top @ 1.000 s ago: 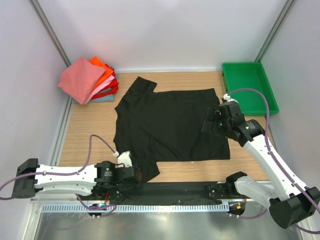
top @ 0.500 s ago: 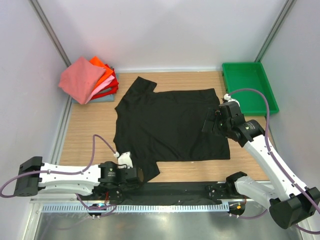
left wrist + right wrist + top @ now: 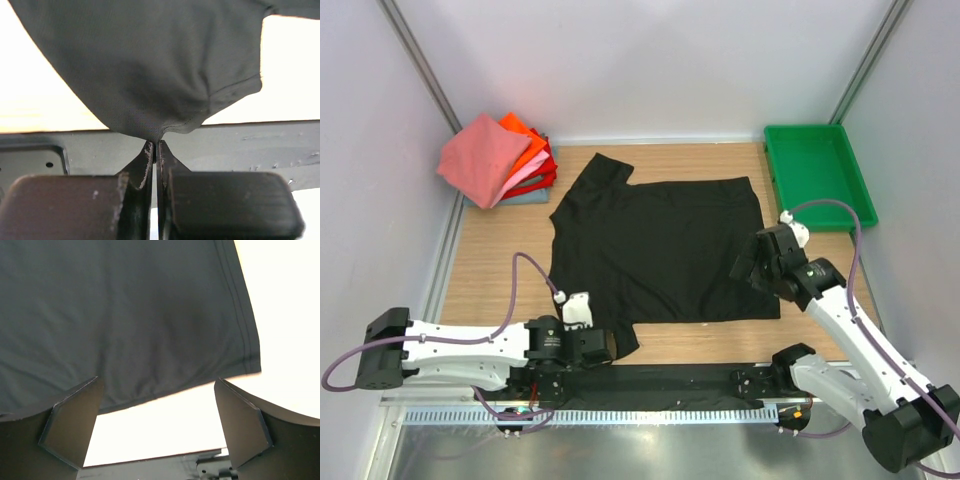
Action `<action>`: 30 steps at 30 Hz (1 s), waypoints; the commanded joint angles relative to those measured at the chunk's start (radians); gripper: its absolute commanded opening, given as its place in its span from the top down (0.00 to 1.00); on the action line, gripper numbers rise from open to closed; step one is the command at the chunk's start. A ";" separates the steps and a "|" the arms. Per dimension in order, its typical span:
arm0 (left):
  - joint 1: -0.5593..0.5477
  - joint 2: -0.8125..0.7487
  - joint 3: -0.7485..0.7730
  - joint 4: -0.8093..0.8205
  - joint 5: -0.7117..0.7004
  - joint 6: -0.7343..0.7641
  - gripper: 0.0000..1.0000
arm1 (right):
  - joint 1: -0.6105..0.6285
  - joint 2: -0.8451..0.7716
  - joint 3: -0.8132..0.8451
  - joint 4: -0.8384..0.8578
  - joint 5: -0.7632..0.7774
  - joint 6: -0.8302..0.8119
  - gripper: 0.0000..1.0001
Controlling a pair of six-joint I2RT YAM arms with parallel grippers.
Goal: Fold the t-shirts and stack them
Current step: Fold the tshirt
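Note:
A plain black t-shirt (image 3: 660, 245) lies spread flat on the wooden table, its collar toward the left. My left gripper (image 3: 608, 350) is at the shirt's near-left sleeve, low at the table's front edge. In the left wrist view its jaws are shut (image 3: 156, 146) on a pinch of the sleeve's black cloth (image 3: 150, 75), which bunches up from the tips. My right gripper (image 3: 748, 268) hovers open over the shirt's right hem; the shirt's near edge shows between its wide-apart fingers (image 3: 75, 425). Folded t-shirts (image 3: 500, 155) in salmon-pink, orange, red and pale pink are stacked at the back left.
A green plastic tray (image 3: 817, 172) stands at the back right. A black strip (image 3: 670, 380) runs along the table's front edge, holding the arm bases. Grey walls close in on the left, back and right.
The left gripper has closed on the sleeve. The right gripper has moved toward the near edge along the shirt's right hem, still open.

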 commanded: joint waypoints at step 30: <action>0.186 -0.091 -0.026 0.122 -0.007 0.336 1.00 | -0.546 0.032 -0.399 0.213 -0.157 0.181 0.37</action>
